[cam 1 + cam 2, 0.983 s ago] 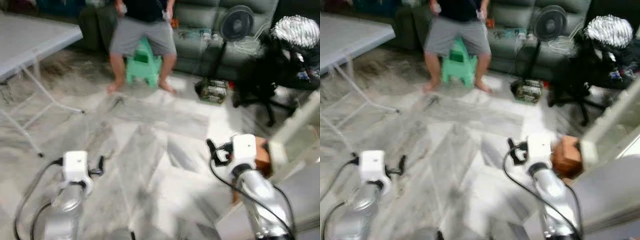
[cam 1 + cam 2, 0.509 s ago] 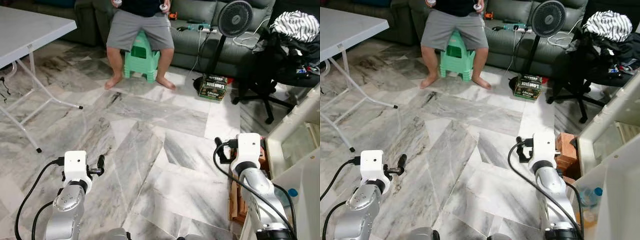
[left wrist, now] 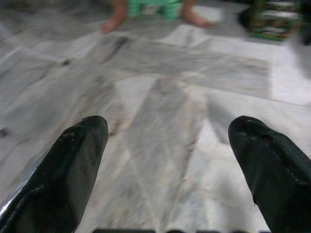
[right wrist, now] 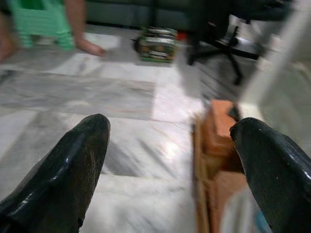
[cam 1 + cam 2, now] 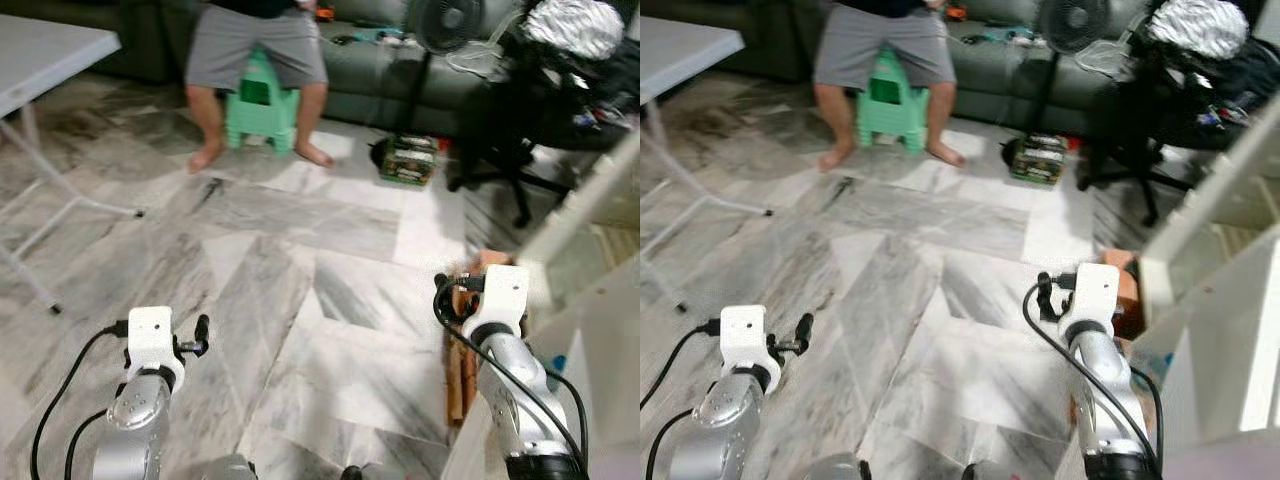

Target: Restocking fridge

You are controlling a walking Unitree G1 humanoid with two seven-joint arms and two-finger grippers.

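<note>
At the far right stands the white fridge [image 5: 1230, 330] with its open door edge [image 5: 590, 190] slanting across. A small blue bottle cap [image 5: 557, 362] peeks out low beside it. My right gripper [image 5: 445, 296] hovers over the marble floor just left of the fridge, next to a brown wooden crate [image 4: 219, 127]. In the right wrist view its fingers [image 4: 73, 165] are spread wide with nothing between them. My left gripper [image 5: 200, 334] is held out low on the left, and in its wrist view the fingers [image 3: 73, 165] stand apart over bare floor.
A person sits on a green stool [image 5: 258, 95] at the back, in front of a dark sofa. A standing fan [image 5: 432, 20], a box of cans [image 5: 404, 162] and an office chair [image 5: 500, 140] piled with clothes stand behind. A folding table [image 5: 40, 50] is at the left.
The whole picture has shifted, so the camera has moved toward the fridge on the right. Both arms have moved, grippers still open.
</note>
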